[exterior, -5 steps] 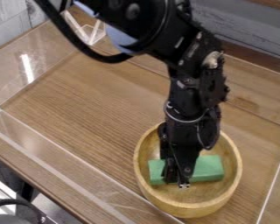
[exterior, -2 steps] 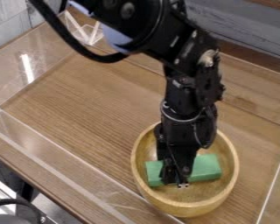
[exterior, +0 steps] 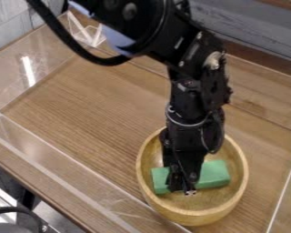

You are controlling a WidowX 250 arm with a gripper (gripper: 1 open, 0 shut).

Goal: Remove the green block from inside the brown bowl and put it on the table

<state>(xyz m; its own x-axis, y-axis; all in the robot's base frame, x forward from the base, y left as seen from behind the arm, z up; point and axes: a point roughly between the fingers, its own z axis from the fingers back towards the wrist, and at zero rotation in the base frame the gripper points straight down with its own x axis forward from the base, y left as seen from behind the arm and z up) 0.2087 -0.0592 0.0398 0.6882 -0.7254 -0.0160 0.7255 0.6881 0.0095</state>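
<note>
The brown bowl (exterior: 235, 206) sits on the table (exterior: 99, 109) at the front right, near the clear wall. Inside it lies the green block (exterior: 213, 173), flat on the bowl's bottom. My black arm comes down from the top and its gripper (exterior: 185, 183) points straight down into the bowl, with its fingers shut across the middle of the green block. The block's middle and part of its left end are hidden behind the fingers. The block still rests low in the bowl.
Clear acrylic walls (exterior: 39, 146) run round the table's edges, close to the bowl on the front and right. Bare wood-grain tabletop stretches to the left and behind the bowl. A dark cable (exterior: 81, 45) loops from the arm at the back.
The arm, the gripper and the bowl with the green block have moved slightly left.
</note>
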